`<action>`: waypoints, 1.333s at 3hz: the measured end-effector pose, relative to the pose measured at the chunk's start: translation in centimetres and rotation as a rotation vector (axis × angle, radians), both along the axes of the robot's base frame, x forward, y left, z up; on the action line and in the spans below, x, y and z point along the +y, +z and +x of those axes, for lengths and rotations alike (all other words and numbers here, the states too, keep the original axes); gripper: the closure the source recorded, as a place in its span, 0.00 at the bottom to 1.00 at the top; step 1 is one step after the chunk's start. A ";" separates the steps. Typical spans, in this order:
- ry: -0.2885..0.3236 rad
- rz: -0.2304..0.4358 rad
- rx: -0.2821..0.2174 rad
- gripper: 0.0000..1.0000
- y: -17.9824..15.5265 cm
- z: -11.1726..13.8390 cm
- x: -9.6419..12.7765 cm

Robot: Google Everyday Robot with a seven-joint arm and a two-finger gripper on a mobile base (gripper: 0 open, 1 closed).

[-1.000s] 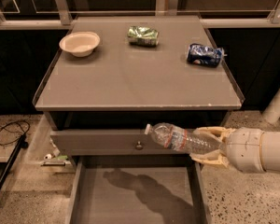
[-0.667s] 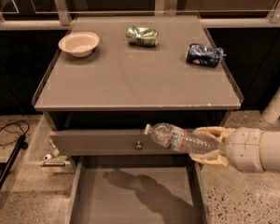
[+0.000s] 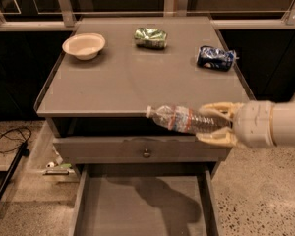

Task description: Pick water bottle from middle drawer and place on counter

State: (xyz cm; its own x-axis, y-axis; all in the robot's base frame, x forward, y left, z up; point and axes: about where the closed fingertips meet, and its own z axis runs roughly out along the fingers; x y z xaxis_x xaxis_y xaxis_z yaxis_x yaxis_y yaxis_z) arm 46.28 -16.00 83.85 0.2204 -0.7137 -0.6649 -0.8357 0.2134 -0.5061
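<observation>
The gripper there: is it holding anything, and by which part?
Yes: the gripper holds the water bottle by its base end, fingers above and below, cap pointing left, above the open middle drawer.

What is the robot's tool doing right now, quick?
The tool is closed on the water bottle, holding it sideways in the air at the front edge of the counter, above the open middle drawer.
</observation>
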 end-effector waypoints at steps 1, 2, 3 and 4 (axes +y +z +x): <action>0.089 -0.010 -0.064 1.00 4.6 4.5 2.4; 0.140 -0.024 -0.084 1.00 7.4 9.8 4.6; 0.183 -0.014 -0.031 1.00 7.5 14.8 7.4; 0.158 0.025 0.070 1.00 5.5 18.6 9.3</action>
State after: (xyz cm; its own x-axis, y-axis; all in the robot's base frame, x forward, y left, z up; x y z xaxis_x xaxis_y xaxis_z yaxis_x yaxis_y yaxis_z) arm 64.88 -6.67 89.31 0.2811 -0.6568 -0.6997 -0.8927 0.0886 -0.4419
